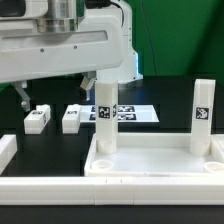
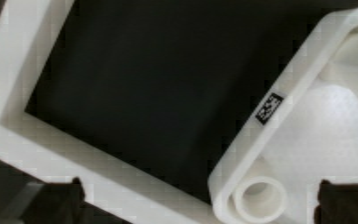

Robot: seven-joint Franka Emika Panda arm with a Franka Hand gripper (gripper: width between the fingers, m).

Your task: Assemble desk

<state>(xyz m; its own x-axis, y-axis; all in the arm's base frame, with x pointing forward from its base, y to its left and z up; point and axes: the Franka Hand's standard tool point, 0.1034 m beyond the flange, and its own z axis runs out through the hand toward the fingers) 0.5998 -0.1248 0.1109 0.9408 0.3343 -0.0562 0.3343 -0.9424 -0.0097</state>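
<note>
Tabletop (image 1: 150,165) sat at table front, rim up. 2 upright legs (image 1: 105,108) stood in far sockets; 2 loose legs (image 1: 38,120) lay behind, nr marker board (image 1: 135,113). Gripper (image 2: 202,205) hung over empty corner socket (image 2: 256,192), fingers (image 2: 48,203) apart, holding nothing. Step, by my read: leg no. 3. Next move needs fetch + square grasp of loose leg.

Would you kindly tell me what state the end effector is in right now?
End effector: open, fingers wide apart by the tabletop corner, nothing visibly gripped.
</note>
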